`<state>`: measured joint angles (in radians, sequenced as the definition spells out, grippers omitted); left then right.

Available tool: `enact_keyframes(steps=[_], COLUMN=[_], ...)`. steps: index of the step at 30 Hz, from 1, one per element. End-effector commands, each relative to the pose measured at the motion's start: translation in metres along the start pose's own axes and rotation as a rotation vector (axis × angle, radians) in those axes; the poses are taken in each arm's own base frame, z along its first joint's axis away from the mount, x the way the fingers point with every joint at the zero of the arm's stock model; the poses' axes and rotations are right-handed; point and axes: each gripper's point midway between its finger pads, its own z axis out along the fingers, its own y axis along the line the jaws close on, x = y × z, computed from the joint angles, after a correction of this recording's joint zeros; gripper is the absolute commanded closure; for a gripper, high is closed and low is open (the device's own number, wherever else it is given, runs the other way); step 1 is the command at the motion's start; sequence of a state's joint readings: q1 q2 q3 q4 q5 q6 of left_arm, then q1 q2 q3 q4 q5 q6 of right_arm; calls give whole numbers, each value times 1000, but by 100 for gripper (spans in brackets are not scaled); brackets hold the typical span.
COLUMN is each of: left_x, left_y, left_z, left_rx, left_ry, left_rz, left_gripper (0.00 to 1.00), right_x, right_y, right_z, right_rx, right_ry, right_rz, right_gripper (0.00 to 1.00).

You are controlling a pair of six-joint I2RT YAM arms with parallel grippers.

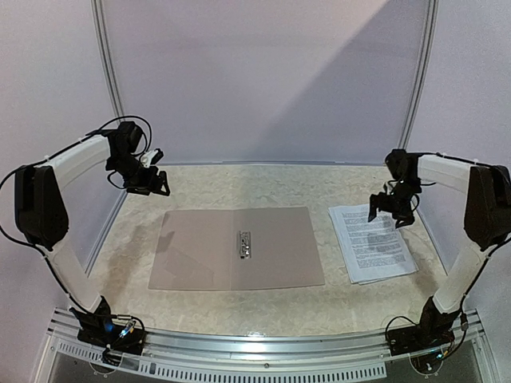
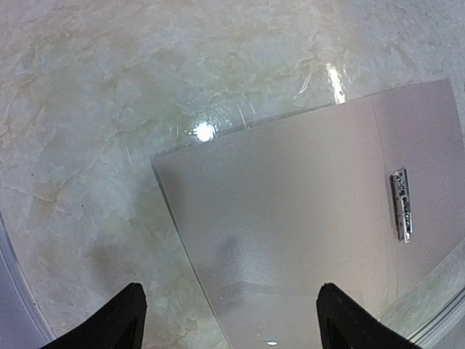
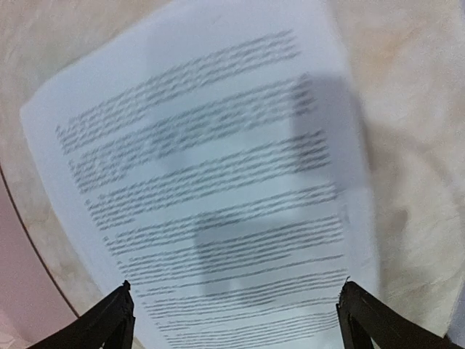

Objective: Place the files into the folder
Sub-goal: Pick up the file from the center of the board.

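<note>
Released, the right end effector (image 1: 389, 214) hovers over the files (image 1: 375, 247), which lie at three o'clock of the open folder (image 1: 200, 251). A low, square pinch on the stack's edge looks best. The left end effector (image 1: 152, 187) hangs released too.

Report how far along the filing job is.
Done: the folder lies open, its clip exposed. In hand: nothing; the right gripper hovers open over the files, and the left gripper hovers open over the folder's left flap. Left: every sheet lies right of the folder, none inside yet.
</note>
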<state>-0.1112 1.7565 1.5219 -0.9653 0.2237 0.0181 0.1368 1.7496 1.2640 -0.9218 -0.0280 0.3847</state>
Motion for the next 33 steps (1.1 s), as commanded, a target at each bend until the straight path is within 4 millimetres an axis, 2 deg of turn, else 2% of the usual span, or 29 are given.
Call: enact_keyframes(steps=[1, 3, 6, 8, 11, 14, 19, 28, 30, 33], left_x=[3, 3, 4, 4, 5, 3, 2, 3, 2, 2], left_y=[-9, -9, -10, -11, -10, -11, -10, -10, -11, -11], left_z=[-17, -19, -21, -22, -21, -21, -20, -20, -20, -20], left_rx=[2, -3, 1, 3, 2, 4, 5, 4, 5, 5], left_ry=[-32, -40, -51, -53, -52, -54, -50, -51, -52, -53], left_rz=[30, 36, 39, 41, 41, 40, 38, 39, 39, 39], left_gripper=[18, 18, 17, 18, 18, 17, 18, 18, 18, 18], right_x=[-13, -21, -20, -16, -7, -5, -7, -15, -16, -17], right_y=[-53, -73, -78, -78, -79, -79, -78, -77, -79, -81], right_z=[3, 15, 31, 42, 56, 62, 60, 43, 40, 31], right_rx=[94, 85, 27, 14, 10, 4, -1, 2, 12, 27], right_ry=[47, 58, 106, 133, 156, 156, 145, 117, 116, 107], right_rz=[-6, 29, 51, 45, 38, 39, 43, 22, 18, 15], right_gripper=[1, 1, 2, 5, 13, 27, 56, 93, 99, 100])
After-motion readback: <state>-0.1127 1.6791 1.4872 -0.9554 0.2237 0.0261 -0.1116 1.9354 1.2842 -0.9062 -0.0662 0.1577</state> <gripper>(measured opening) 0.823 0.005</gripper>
